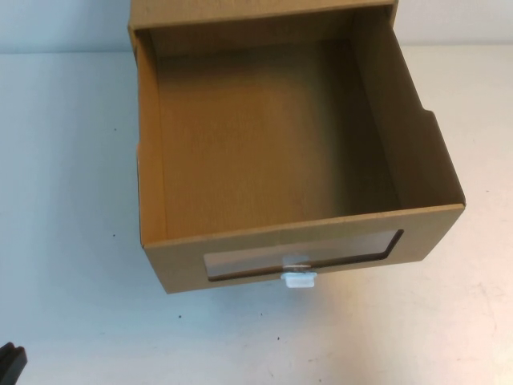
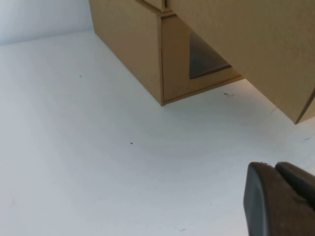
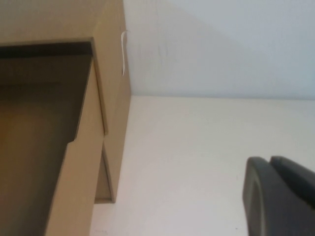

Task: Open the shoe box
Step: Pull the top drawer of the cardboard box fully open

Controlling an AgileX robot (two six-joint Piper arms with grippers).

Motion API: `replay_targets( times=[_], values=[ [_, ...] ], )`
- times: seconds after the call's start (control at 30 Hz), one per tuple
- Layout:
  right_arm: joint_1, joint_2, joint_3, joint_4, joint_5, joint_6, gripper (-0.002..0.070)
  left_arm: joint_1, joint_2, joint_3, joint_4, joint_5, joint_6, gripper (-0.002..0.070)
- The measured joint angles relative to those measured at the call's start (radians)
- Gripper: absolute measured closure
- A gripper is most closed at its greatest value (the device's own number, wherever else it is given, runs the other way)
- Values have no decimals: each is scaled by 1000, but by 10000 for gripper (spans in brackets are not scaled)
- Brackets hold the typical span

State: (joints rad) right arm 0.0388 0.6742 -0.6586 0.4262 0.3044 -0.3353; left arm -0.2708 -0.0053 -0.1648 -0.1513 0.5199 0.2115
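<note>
Sitting mid-table (image 1: 64,200), your shoe box (image 1: 240,12) shows its drawer (image 1: 264,144) slid out nearward. Left gripper (image 2: 274,169) hovers near-left, seemingly clenched empty; right gripper (image 3: 269,162) hangs right of it, clenched on nothing.

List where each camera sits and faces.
High view: raised, angled down into the open shoe box; left arm's dark tip at near-left corner.
Left wrist view: low over the table, facing the box's side; shut left gripper shows.
Right wrist view: facing the box's right wall; shut right gripper shows.
All share the box.
</note>
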Motion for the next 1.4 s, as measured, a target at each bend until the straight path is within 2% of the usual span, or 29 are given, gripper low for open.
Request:
replay_targets(
  times=[0.2,0.33,0.6,0.73,0.93,1.23,1.4],
  values=[
    [0,2,6,-43,-45,0,690,0,0,0,0,0,0,680],
    [-15,-24,90,-69,-104,0,690,0,0,0,0,0,0,680],
    [-42,-303,479,-86,-326,0,689,0,0,0,0,0,-2,680],
    [-58,-484,641,-82,-369,0,689,0,0,0,2,0,-2,680],
    [-71,-673,682,-45,-261,-11,689,0,0,0,2,0,-2,680],
    [-71,-681,682,-53,-54,-23,689,0,0,0,2,0,-2,680],
    [-71,-681,682,-53,-27,-23,689,0,0,0,2,0,-2,680]
  ],
)
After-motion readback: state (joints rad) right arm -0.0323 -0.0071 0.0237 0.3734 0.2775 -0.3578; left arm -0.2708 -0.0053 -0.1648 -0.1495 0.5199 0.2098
